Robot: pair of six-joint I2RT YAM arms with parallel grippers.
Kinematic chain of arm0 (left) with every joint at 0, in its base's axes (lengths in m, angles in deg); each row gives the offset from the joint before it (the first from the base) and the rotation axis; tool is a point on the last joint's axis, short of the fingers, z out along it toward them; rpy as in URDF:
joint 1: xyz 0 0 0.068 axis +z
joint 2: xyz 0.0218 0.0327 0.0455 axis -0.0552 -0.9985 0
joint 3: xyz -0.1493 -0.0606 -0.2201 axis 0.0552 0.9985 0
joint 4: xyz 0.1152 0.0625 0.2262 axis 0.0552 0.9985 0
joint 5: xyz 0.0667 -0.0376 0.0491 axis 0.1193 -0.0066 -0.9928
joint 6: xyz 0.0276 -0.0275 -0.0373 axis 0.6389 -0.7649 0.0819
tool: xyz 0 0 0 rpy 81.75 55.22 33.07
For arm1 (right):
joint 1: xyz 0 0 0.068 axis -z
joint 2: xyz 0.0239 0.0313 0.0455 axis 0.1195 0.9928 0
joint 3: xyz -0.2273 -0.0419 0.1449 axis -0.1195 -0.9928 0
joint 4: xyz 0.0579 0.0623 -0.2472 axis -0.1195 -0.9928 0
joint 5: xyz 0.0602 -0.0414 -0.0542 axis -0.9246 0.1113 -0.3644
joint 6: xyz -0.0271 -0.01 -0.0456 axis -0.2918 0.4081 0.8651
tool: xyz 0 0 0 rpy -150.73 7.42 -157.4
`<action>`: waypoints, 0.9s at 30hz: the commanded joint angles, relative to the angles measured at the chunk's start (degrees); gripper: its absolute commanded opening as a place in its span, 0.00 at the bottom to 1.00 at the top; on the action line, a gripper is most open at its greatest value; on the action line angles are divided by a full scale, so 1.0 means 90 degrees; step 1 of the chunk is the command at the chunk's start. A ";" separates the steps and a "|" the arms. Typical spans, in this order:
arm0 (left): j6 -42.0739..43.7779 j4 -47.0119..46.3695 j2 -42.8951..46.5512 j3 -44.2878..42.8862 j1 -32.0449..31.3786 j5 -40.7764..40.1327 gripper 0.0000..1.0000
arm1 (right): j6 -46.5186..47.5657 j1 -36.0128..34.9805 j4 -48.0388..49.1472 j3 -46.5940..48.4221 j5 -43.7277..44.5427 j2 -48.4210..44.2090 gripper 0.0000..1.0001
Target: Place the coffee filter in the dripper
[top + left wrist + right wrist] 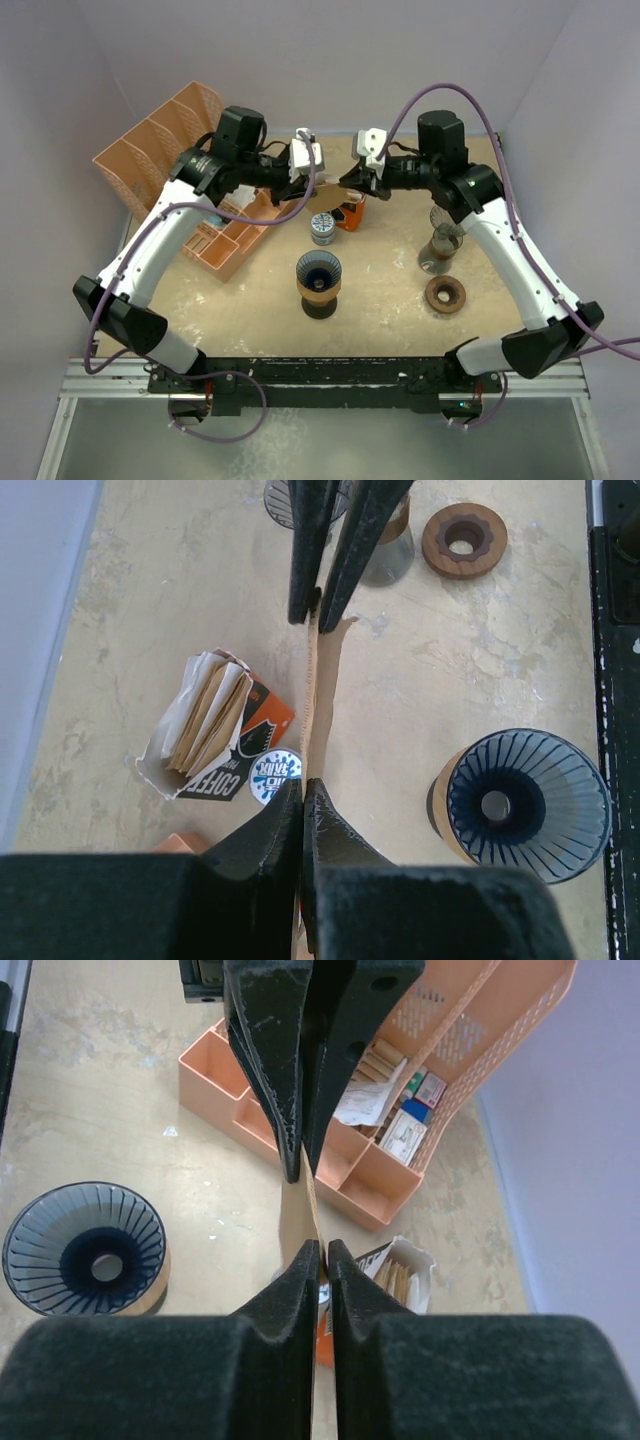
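A brown paper coffee filter point(330, 190) hangs in the air between my two grippers, above the back middle of the table. My left gripper point(316, 184) is shut on one edge of it and my right gripper point(346, 182) is shut on the opposite edge. In the left wrist view the filter point(318, 700) is edge-on between my left gripper point(302, 798) and the right one's fingers point(345, 570). In the right wrist view the filter point(297, 1222) runs from my right gripper point(324, 1252). The dark blue ribbed dripper point(319, 271) stands empty on its wooden collar, nearer than the filter.
An opened orange filter pack point(350, 212) and a small round tin point(322, 227) lie under the grippers. An orange desk organiser point(190, 160) fills the back left. A glass carafe point(440, 245) and a wooden ring point(445, 295) stand at the right.
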 commanded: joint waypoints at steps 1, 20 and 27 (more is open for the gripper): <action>0.0110 0.0124 0.0576 -0.0033 -0.0004 -0.0044 0.00 | -0.0135 -0.0031 0.0559 -0.0077 -0.0417 -0.0449 0.22; -0.0560 0.0086 0.2146 0.0810 0.0744 0.1849 0.00 | -0.1027 -0.0031 0.2801 -0.1011 -0.2115 -0.0963 0.57; -0.1201 -0.0543 0.2085 0.1133 0.0869 0.2059 0.00 | -0.2025 -0.0051 0.3835 -0.1468 -0.2332 -0.1021 0.53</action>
